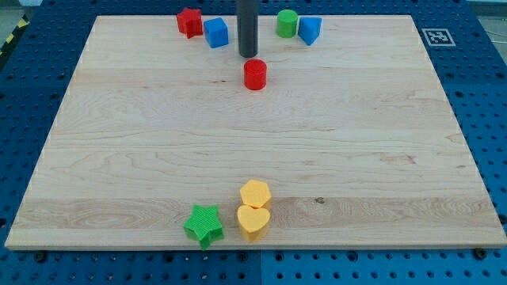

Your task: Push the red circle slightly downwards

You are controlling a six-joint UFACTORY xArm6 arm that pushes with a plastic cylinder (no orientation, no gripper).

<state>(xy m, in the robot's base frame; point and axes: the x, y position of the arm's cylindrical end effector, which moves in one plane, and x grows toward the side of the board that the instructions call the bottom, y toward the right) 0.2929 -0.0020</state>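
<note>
Upright red circle (pixel 254 74), upper centre

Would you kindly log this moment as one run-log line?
task: push red circle down | my tip: just above circle, toward view's top | contact: cannot tell | circle path toward view's bottom: clear

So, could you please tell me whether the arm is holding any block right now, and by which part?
Nothing is held. My tip has no way to grasp; it stands just above the red circle toward the view's top.
</note>
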